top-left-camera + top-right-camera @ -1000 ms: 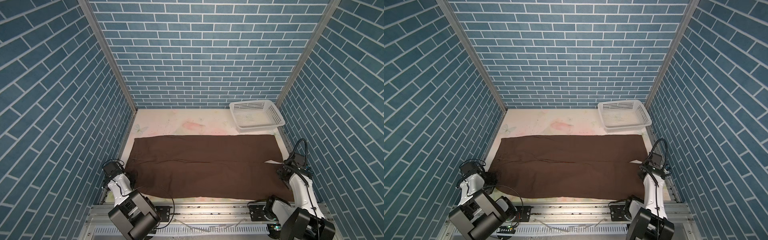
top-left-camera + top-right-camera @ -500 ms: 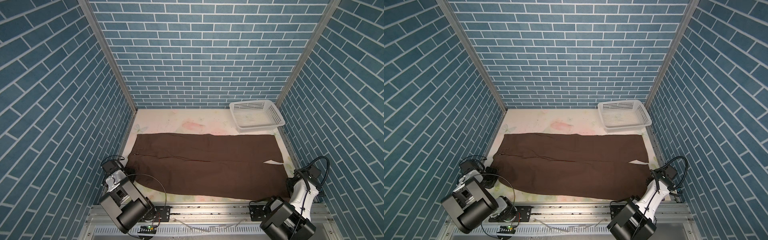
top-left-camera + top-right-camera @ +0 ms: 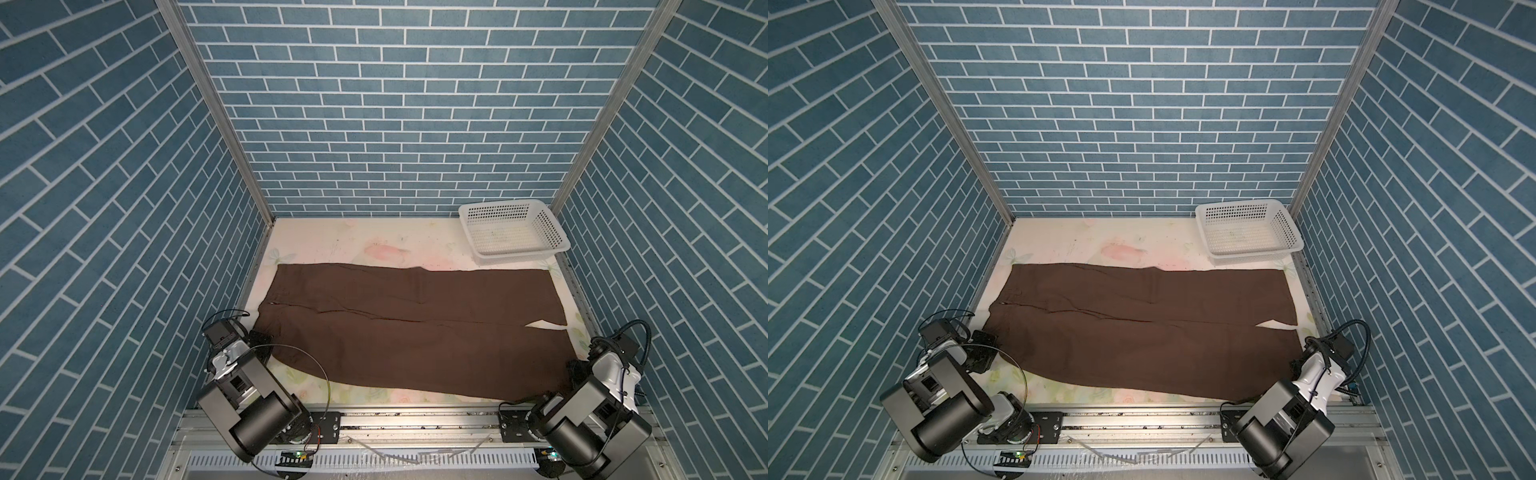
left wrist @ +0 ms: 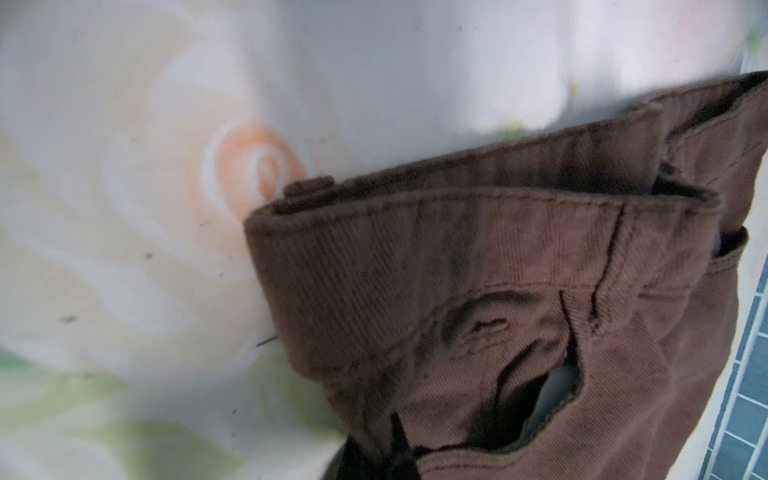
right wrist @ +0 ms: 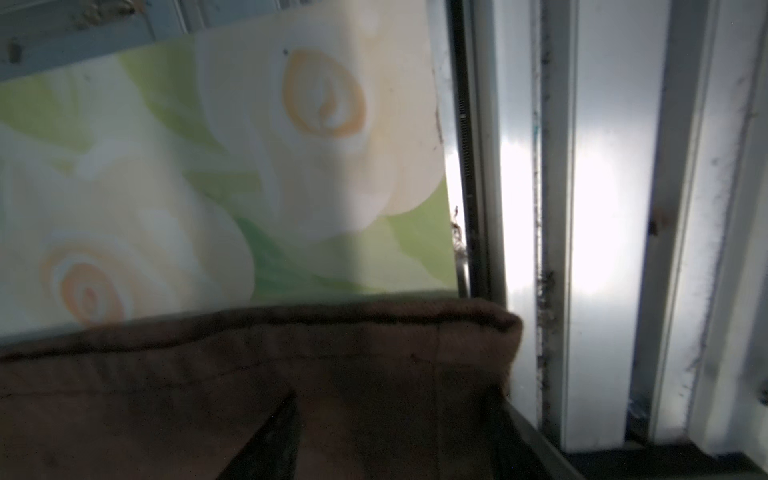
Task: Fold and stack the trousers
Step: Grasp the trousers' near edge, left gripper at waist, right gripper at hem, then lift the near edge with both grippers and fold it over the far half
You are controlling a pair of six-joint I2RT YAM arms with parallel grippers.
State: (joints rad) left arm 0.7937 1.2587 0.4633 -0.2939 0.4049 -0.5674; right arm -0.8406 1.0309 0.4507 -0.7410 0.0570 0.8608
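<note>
Count: 1 pr trousers (image 3: pixel 415 328), 1 basket (image 3: pixel 552 239), 1 table (image 3: pixel 374 239), 2 robot arms, i.e. left arm (image 3: pixel 249 386) + right arm (image 3: pixel 598 399).

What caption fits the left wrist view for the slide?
Left wrist view: left gripper shut on the waistband corner of the trousers, over the floral table cover.

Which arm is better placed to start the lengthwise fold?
Left: the left gripper is shut on the waistband corner of the trousers. The right gripper is at the hem corner, grip unclear.
</note>
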